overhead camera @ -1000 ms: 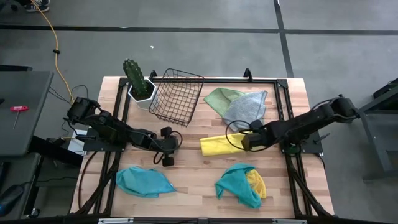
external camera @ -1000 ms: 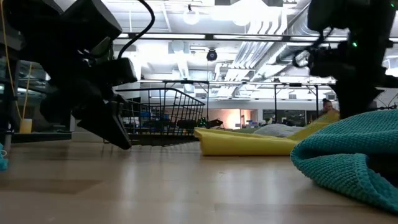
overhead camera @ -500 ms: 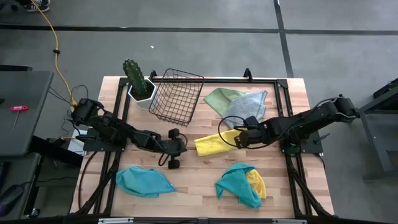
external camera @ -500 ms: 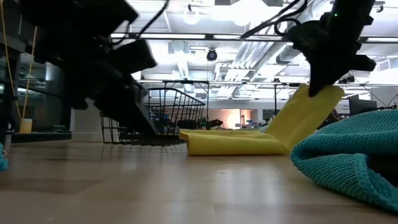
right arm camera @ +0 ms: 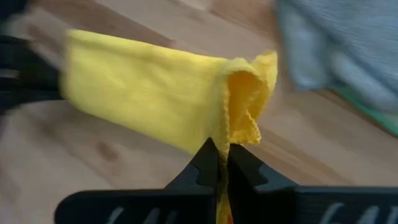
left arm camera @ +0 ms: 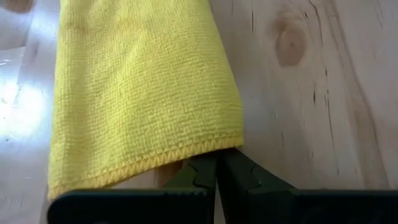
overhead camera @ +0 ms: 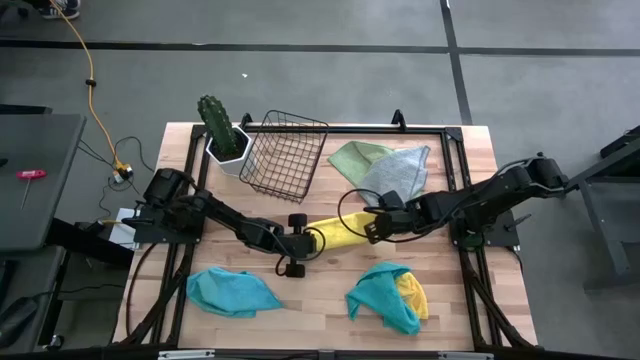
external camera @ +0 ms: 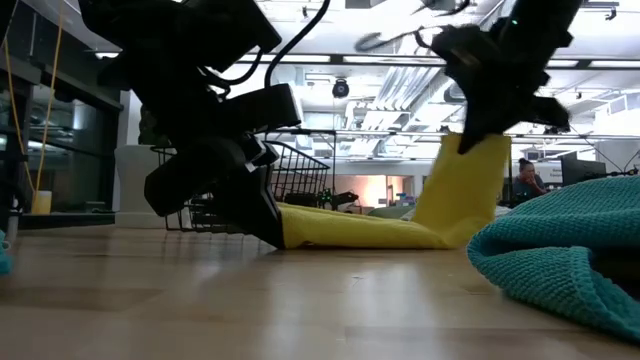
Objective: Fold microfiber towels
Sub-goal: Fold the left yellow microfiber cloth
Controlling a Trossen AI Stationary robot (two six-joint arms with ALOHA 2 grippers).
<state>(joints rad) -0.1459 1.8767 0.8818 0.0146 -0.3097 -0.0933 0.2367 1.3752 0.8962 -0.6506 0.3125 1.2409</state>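
Observation:
A yellow towel (overhead camera: 338, 232) lies mid-table, its left part flat on the wood and its right end raised (external camera: 462, 190). My right gripper (overhead camera: 368, 228) is shut on that raised end. My left gripper (overhead camera: 308, 240) is shut, low on the table at the towel's left end (external camera: 300, 225). A teal towel (overhead camera: 232, 292) lies crumpled near the front left. A teal and a yellow towel (overhead camera: 388, 297) lie heaped front centre. A green towel (overhead camera: 352, 156) and a grey towel (overhead camera: 396, 174) lie overlapping at the back. My left gripper's shut fingertips (left arm camera: 205, 169) meet the hemmed edge (left arm camera: 186, 155) at the towel's left end, coming slanting down from the table's left. That end lies on the table. I cannot tell whether any cloth is between the fingers. My right gripper pinches the towel's right end (right arm camera: 231, 134) between its two fingers, where the cloth is doubled over into several layers. The fingers come from the table's right. That end stands lifted off the table (external camera: 470, 165), and the rest slopes down to lie flat.
A black wire basket (overhead camera: 285, 155) and a potted cactus (overhead camera: 222, 130) stand at the back left. Bare wood (overhead camera: 320, 290) shows between the two front heaps.
My right gripper has gone up and toward the table's left with the yellow towel's right end, which now stands upright while the left part stays flat. My left gripper has gone toward the table's right and come down to the towel's left end.

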